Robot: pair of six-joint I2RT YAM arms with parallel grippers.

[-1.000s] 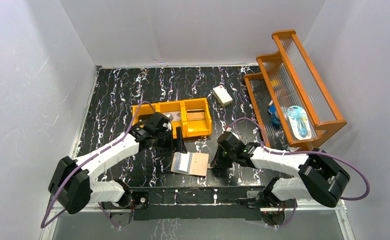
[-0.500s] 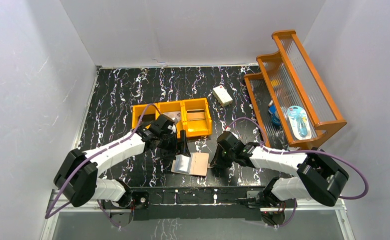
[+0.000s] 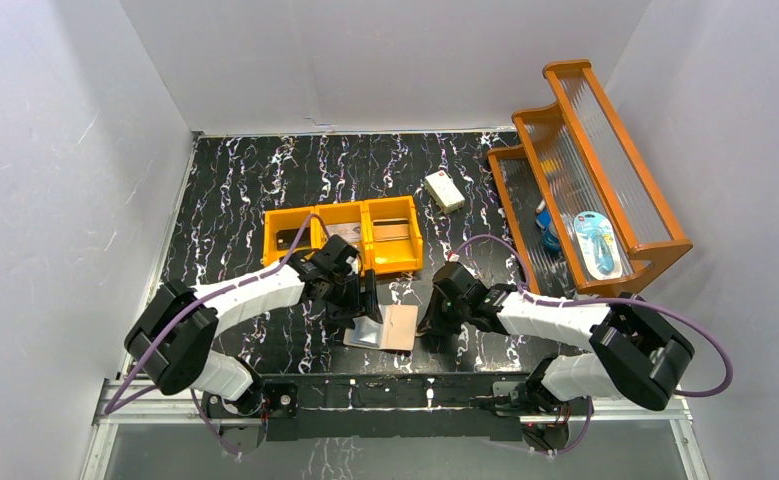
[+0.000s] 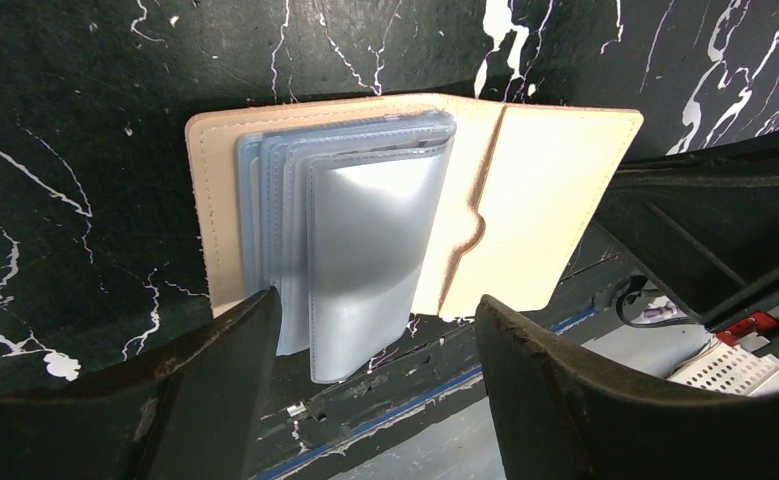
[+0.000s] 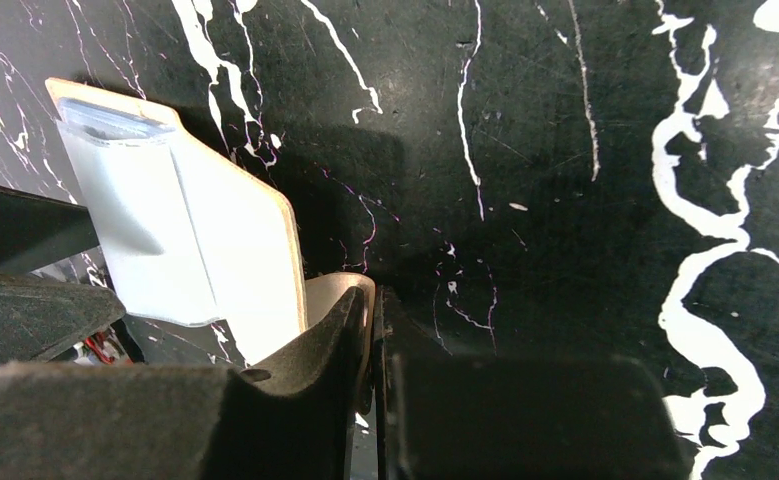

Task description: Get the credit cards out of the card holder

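Note:
The card holder [image 3: 397, 327] lies open near the table's front edge, peach panels up, with pale blue-grey glossy pockets [image 4: 365, 230] fanned on its left half. My left gripper [image 4: 377, 300] hovers open just above the pockets, one finger on each side of them, touching nothing. My right gripper [image 5: 373, 300] is shut on the card holder's small tan snap tab [image 5: 350, 288] at its right edge, and the panel [image 5: 235, 250] rises beside it. No credit cards show plainly in the pockets. Flat card-like pieces [image 3: 343, 231] lie in the orange bin.
The orange three-compartment bin [image 3: 367, 214] stands just behind the left gripper. A white box [image 3: 445, 190] lies further back. An orange tiered rack [image 3: 605, 170] with small items fills the right side. White walls close in on the table.
My left gripper has moved right and toward the front edge, from beside the bin to over the card holder's pockets, with its jaws narrowing a little. The right gripper has stayed put.

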